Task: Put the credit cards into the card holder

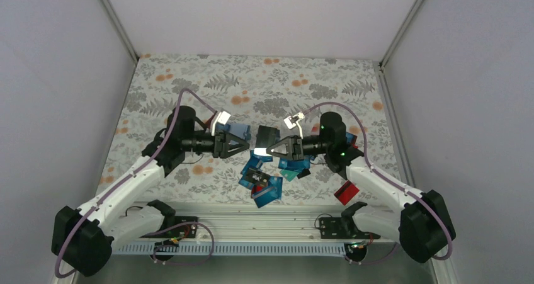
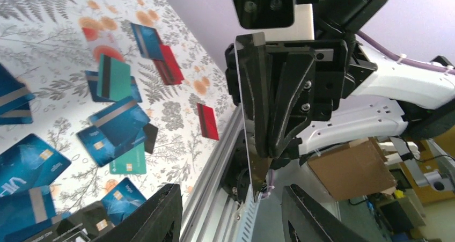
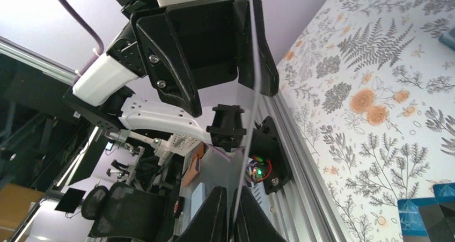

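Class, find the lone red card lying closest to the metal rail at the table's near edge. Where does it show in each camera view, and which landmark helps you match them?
Top external: the red card lies lower right, just above the rail.
Left wrist: red card near the middle, just left of the rail.
Right wrist: not in view.
Shared landmark: the rail, visible in all three views.

Robotics lab: a white-panelled test enclosure (image 1: 264,13) with an aluminium rail (image 1: 252,233) along the table edge; office chairs (image 3: 126,215) and a cardboard box (image 2: 351,169) stand beyond.
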Motion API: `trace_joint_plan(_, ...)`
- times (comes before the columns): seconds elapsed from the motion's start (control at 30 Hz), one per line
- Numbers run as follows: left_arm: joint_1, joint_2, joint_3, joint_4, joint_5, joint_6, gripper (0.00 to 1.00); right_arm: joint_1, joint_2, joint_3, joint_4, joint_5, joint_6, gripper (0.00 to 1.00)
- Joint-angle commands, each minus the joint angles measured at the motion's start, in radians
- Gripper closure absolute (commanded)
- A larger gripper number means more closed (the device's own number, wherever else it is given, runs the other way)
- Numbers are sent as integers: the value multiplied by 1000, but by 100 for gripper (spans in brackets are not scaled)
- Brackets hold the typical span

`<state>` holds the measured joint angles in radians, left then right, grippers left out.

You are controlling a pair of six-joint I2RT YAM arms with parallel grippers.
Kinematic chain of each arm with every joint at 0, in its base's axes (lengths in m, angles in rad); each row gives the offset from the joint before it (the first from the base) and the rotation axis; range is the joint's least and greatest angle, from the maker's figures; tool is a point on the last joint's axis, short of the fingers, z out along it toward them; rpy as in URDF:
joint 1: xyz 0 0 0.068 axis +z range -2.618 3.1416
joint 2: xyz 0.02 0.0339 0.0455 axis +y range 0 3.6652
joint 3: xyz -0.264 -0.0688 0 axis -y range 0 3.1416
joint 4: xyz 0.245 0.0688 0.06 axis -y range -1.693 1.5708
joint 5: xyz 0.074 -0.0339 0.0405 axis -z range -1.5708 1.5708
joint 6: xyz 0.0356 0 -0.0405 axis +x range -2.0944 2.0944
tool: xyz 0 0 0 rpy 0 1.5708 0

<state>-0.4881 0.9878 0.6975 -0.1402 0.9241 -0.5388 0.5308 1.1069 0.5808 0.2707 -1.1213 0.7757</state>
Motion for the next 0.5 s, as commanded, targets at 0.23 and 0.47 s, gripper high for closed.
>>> trace_joint_plan(0.23,3,76,38,174,106,-60,55,27,67,68,-11,-77,-47,96)
trace_joint_plan(0.47,0,124,47,217,120,-87,56,44,98,94,-11,-80,-57,96)
